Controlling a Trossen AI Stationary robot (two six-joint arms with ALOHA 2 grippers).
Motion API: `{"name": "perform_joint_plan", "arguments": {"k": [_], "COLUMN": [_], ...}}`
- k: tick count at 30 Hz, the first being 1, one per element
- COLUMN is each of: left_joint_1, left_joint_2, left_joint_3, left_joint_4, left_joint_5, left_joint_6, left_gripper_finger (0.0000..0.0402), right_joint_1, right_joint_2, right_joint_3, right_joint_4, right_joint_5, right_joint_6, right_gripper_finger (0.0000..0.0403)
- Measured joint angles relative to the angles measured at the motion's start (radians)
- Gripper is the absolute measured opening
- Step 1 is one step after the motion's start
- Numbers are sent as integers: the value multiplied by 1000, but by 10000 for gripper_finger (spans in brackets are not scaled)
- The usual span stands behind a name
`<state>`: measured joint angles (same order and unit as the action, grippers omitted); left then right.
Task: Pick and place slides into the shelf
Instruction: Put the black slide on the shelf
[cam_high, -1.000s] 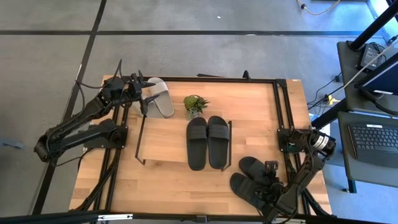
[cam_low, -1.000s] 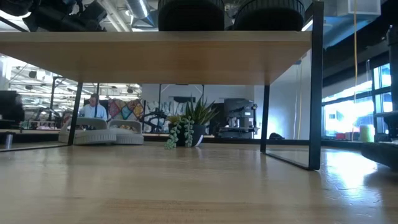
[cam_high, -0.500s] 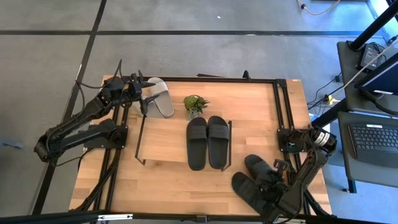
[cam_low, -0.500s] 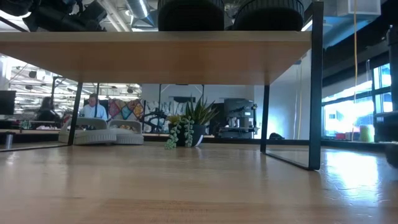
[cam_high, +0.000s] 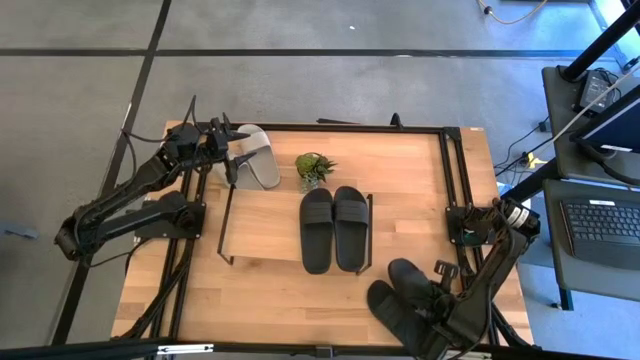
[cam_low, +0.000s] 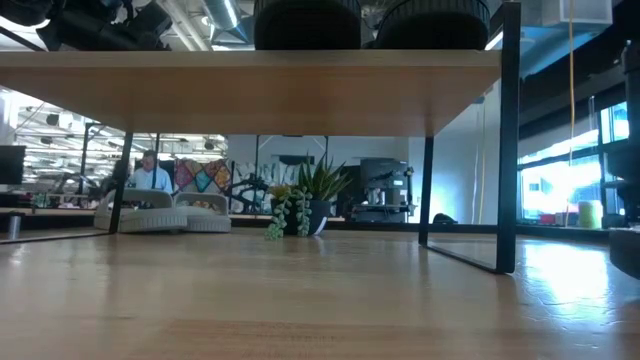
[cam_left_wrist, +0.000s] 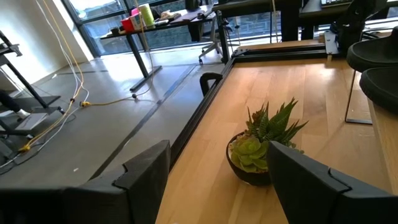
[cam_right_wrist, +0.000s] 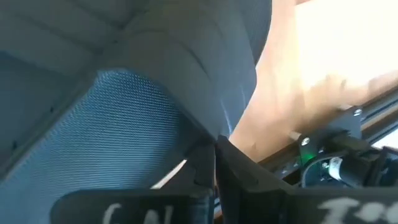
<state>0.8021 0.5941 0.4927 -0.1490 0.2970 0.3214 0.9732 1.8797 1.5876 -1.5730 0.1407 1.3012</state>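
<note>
No text can be read — only blurred white marks on the right gripper (cam_right_wrist: 214, 186), illegible.

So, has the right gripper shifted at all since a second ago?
Yes. In the high view the right gripper, shut on the black slides, has moved toward the table's near edge, farther from the shelf, lifting the slides.

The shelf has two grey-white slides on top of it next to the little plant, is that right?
Not quite. The two slides on the shelf are black, as the high view shows. The grey-white pair lies off it, by the left gripper. The plant is beside them.
</note>
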Motion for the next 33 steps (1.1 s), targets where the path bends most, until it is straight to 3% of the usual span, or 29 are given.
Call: {"name": "perform_joint_plan", "arguments": {"k": [3, 16, 20, 25, 33], "left_joint_1": [0, 0, 0, 0, 0], "left_joint_2": [0, 0, 0, 0, 0], "left_joint_3": [0, 0, 0, 0, 0], "left_joint_4": [0, 0, 0, 0, 0], "left_joint_5": [0, 0, 0, 0, 0], "left_joint_6": [0, 0, 0, 0, 0], "left_gripper_finger": [257, 257, 257, 257, 257], "right_joint_1": [-10, -15, -22, -59, -240], "right_joint_2": [0, 0, 0, 0, 0], "right_joint_3": [40, 318, 405, 528, 719], "right_joint_4": [2, 2, 3, 1, 13], "right_joint_5": [-38, -19, 55, 244, 391], "right_joint_6": [-19, 51, 27, -60, -362], "right_gripper_finger": [1, 1, 1, 1, 1]}}
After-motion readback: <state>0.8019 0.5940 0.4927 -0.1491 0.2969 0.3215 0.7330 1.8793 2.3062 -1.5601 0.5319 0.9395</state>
